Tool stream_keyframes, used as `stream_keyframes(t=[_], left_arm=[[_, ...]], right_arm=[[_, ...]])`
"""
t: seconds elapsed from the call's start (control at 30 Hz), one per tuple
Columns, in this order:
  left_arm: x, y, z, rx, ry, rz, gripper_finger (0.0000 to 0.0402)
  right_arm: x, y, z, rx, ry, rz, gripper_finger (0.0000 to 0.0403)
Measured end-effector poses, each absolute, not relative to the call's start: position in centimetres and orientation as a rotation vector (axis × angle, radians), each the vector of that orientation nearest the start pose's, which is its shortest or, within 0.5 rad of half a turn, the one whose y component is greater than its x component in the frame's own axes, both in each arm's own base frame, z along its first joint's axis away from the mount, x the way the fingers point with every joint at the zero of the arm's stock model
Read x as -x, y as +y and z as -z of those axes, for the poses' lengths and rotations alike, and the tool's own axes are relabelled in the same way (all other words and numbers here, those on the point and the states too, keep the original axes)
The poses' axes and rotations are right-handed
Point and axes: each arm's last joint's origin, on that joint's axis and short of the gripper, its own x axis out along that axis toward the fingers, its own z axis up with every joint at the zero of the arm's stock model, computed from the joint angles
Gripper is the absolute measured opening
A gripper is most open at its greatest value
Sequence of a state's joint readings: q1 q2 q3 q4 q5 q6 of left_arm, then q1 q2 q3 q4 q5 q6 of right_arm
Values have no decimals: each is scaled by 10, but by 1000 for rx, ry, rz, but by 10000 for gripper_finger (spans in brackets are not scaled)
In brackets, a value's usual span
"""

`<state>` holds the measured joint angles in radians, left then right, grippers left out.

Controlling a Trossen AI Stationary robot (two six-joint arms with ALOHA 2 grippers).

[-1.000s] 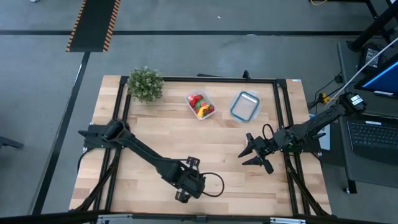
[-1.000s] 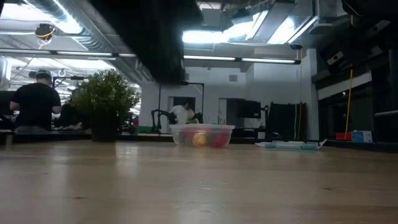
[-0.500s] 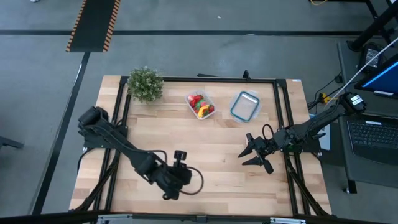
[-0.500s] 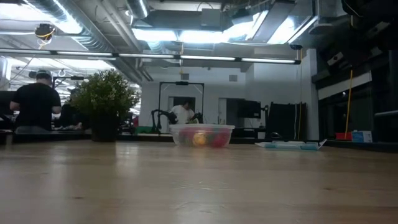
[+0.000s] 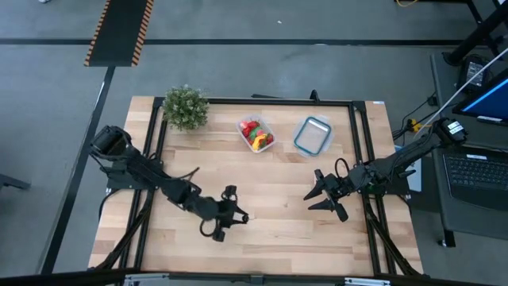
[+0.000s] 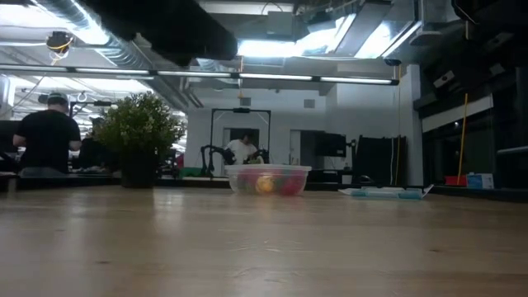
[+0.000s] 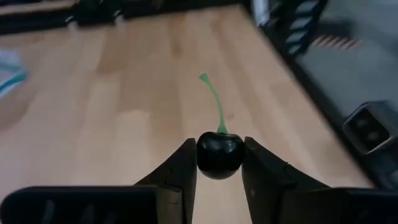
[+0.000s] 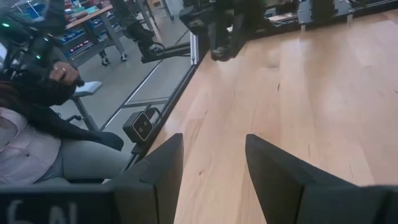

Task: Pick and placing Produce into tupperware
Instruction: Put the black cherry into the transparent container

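In the left wrist view a small dark cherry (image 7: 219,157) with a thin green stem (image 7: 214,99) sits between the fingers of my left gripper (image 7: 217,144). From above, my left gripper (image 5: 230,213) hovers over the table's near middle. The clear tupperware (image 5: 255,133) stands on its base near the far edge and holds red, yellow and green produce (image 6: 268,183). My right gripper (image 5: 321,197) waits open over the right half of the table, touching nothing. My left gripper pinches the cherry's round body (image 7: 211,163) between its two fingers, one finger on each side. The green stem sticks out forward, beyond the fingertips. The cherry is lifted clear of the table.
A bushy potted plant (image 5: 185,106) stands at the far left corner. A clear lid with a blue rim (image 5: 312,135) lies right of the tupperware. Bare wood stretches between the grippers and the far row. People show in the room behind the table (image 6: 48,136).
My left arm has swung back toward the table's left edge, and its gripper has shifted from the near edge a little toward the far side, turning as it went. My right arm has kept still.
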<state>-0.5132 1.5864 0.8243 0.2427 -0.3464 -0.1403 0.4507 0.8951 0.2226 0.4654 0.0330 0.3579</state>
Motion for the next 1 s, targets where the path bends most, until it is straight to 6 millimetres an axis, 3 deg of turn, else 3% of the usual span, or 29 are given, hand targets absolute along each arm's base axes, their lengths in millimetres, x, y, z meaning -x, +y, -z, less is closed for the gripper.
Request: stream_keyframes(t=[0.13, 0.4, 0.7, 1.0], left_arm=[[-283, -134, -178, -10, 375, 197, 92], [-277, -105, -160, 16, 339, 142, 92], [-289, -68, -161, -20, 326, 26, 92], [-302, -27, -167, -84, 195, -28, 92]], right_arm=[[-161, 77, -184, -302, 275, -374, 174], [-161, 77, -184, -300, 276, -373, 174], [-162, 75, -183, -241, 255, -297, 174], [-162, 73, -183, -210, 246, -259, 174]])
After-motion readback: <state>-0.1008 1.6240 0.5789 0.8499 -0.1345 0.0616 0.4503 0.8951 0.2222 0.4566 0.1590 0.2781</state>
